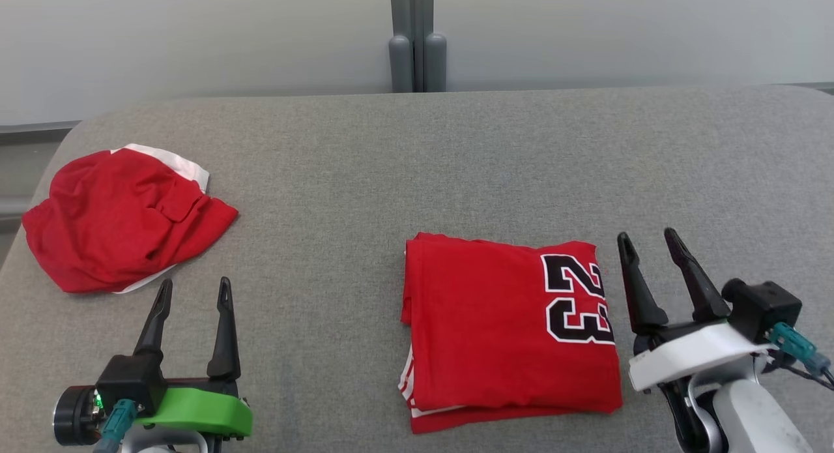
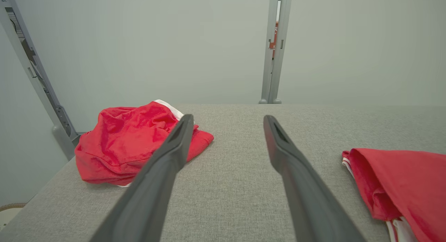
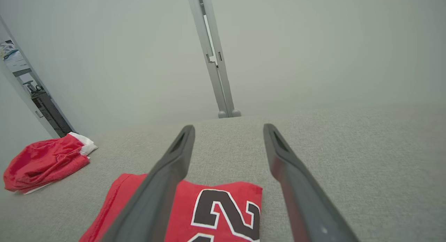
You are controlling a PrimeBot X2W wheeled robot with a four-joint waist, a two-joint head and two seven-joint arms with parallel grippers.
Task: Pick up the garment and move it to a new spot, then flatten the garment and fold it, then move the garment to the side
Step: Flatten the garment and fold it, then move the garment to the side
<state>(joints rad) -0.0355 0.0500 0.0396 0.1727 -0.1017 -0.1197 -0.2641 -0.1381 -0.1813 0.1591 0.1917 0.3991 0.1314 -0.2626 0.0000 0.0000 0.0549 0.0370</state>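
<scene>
A red garment (image 1: pixel 502 329) with a black and white "23" lies folded into a neat rectangle on the grey table (image 1: pixel 417 166), right of centre near the front. It also shows at the right edge of the left wrist view (image 2: pixel 404 186) and low in the right wrist view (image 3: pixel 216 210). My right gripper (image 1: pixel 650 246) stands open just right of the garment, apart from it, holding nothing. My left gripper (image 1: pixel 194 290) stands open at the front left with nothing between its fingers.
A second red garment (image 1: pixel 120 218) with white trim lies crumpled at the table's far left, just beyond my left gripper; it also shows in the wrist views (image 2: pixel 129 141) (image 3: pixel 45 162). A grey post (image 1: pixel 417 39) rises behind the table's far edge.
</scene>
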